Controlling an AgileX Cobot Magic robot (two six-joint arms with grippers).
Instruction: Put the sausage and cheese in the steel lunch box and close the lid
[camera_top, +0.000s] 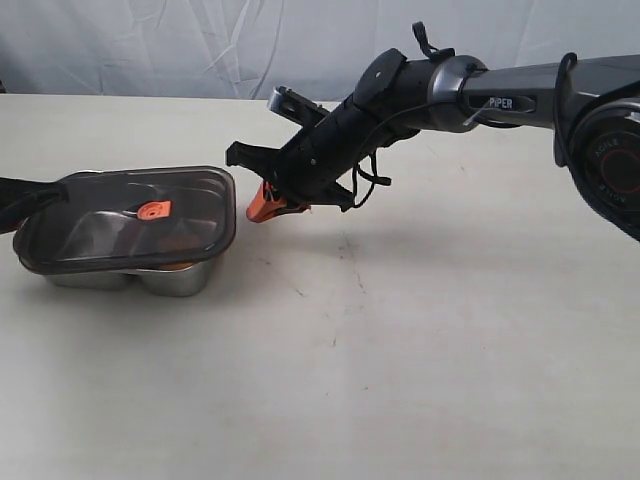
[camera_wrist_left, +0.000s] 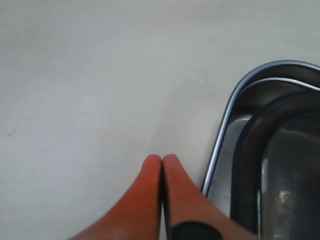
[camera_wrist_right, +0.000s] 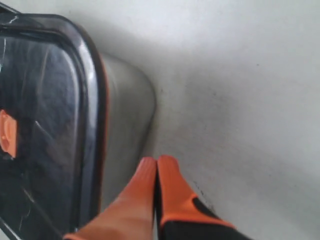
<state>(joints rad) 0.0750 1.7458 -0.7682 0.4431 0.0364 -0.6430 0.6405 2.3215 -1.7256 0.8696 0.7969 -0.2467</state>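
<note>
Steel lunch box (camera_top: 130, 281) under lid (camera_top: 100, 228); L end effector (camera_wrist_left: 161, 160), R end effector (camera_wrist_right: 156, 161) closed, empty, beside edges.

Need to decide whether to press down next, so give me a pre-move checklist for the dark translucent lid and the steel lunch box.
1. Dark translucent rectangular lid lies on the shiny rectangular steel lunch box: ok.
2. Lid seated square: not ok; the left wrist view shows bare steel rim beyond the lid's edge.
3. Red sausage and yellow cheese wedge inside: cannot tell through the dark lid.
4. Left gripper shut, empty, beside the box: ok.
5. Right gripper shut, empty, beside the box: ok.
</note>
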